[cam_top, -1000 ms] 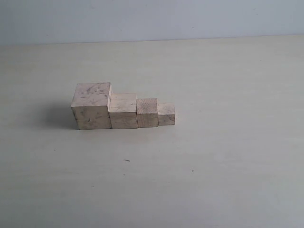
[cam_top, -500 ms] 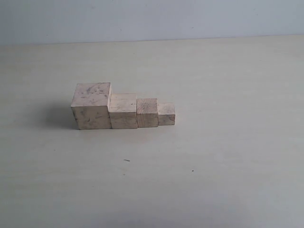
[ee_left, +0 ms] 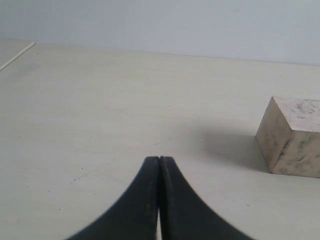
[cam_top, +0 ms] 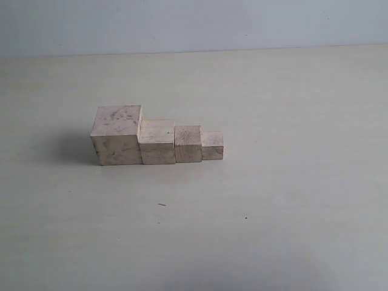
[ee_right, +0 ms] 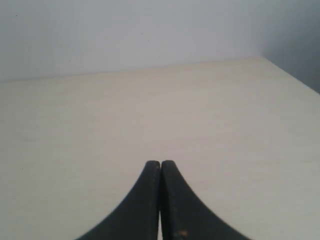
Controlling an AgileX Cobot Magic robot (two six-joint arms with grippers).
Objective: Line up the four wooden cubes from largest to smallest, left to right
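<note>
Evidently your four wooden cubes (cam_top: pixel 157 142) sit touching in a row on the tabletop (cam_top: pixel 273 200), largest cube (cam_top: pixel 117 136) left, smallest cube (cam_top: pixel 212 146) right, so both arms' jaws rest closed and empty, likely because nothing needs moving.

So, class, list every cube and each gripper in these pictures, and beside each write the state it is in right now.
largest cube: flat on the table, left end of the row.
second cube: flat, against the largest cube.
third cube: flat, against the second cube.
smallest cube: flat, against the third cube, right end of the row.
left gripper: shut, holding nothing.
right gripper: shut, holding nothing.
</note>
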